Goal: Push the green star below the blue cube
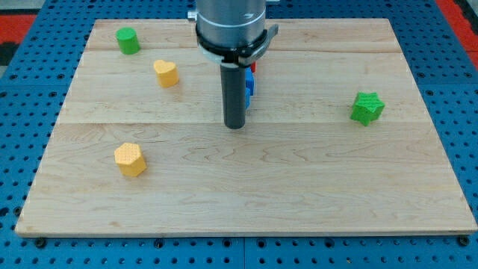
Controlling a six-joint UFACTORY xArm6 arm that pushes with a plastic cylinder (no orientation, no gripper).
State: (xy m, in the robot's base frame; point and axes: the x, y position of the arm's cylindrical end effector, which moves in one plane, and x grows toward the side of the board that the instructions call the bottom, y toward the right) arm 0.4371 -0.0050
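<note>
The green star [367, 107] lies on the wooden board [299, 187] at the view's right. The blue cube [249, 85] is near the board's upper middle, mostly hidden behind my rod; only a blue sliver shows, with a bit of red [253, 66] just above it. My tip [236, 125] rests on the board just below and left of the blue cube, far to the left of the green star.
A green cylinder [128, 40] sits at the top left. A yellow heart-shaped block [166, 73] lies right of it and lower. A yellow hexagonal block [130, 159] sits at the lower left. Blue pegboard [463, 112] surrounds the board.
</note>
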